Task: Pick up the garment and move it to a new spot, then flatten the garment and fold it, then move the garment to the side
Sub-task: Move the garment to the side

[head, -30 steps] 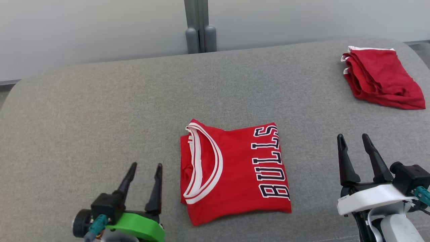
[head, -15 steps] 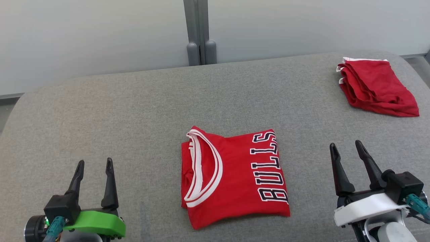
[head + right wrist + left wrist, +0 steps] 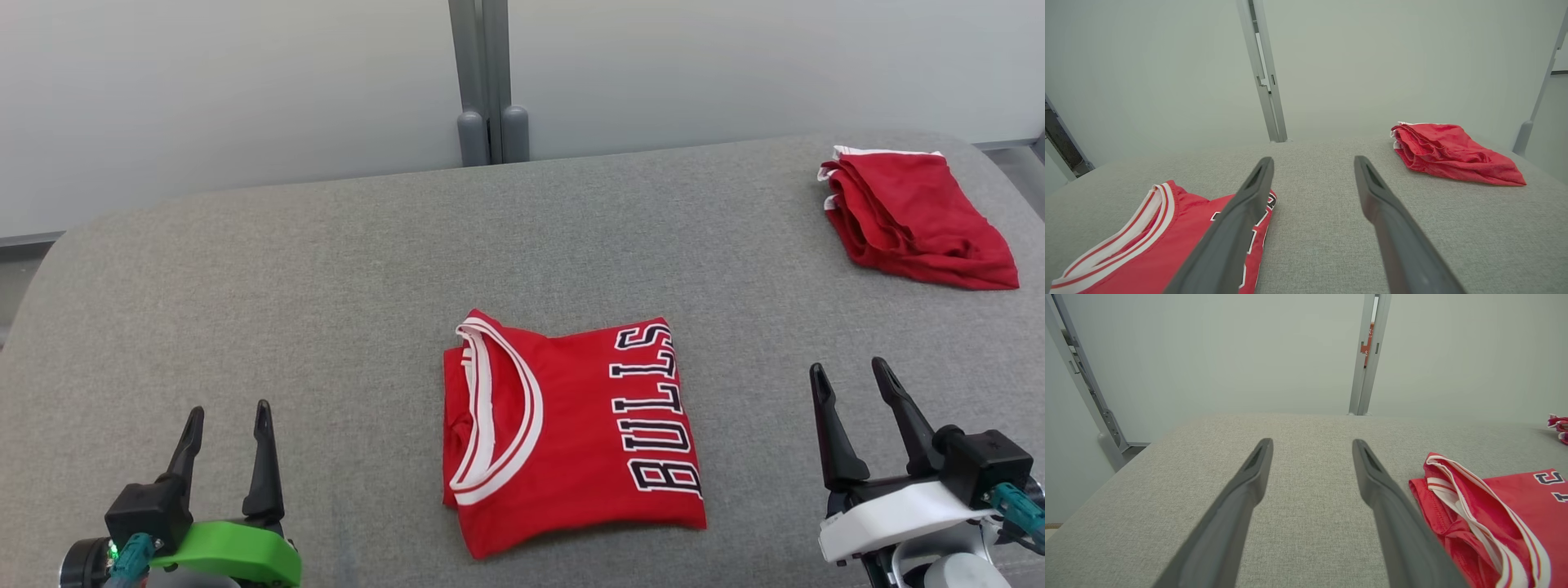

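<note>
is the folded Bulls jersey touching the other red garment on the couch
No, the folded Bulls jersey lies in the middle of the grey surface, well apart from the other red garment at the far right.

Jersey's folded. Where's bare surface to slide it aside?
Widest bare patch: the grey cushion left of the jersey, beyond the left gripper. A narrower strip lies between jersey and right gripper. The far right corner is taken by the other red garment.

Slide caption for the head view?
Folded red jersey on grey surface between open left gripper and right gripper; second red garment far right.
</note>
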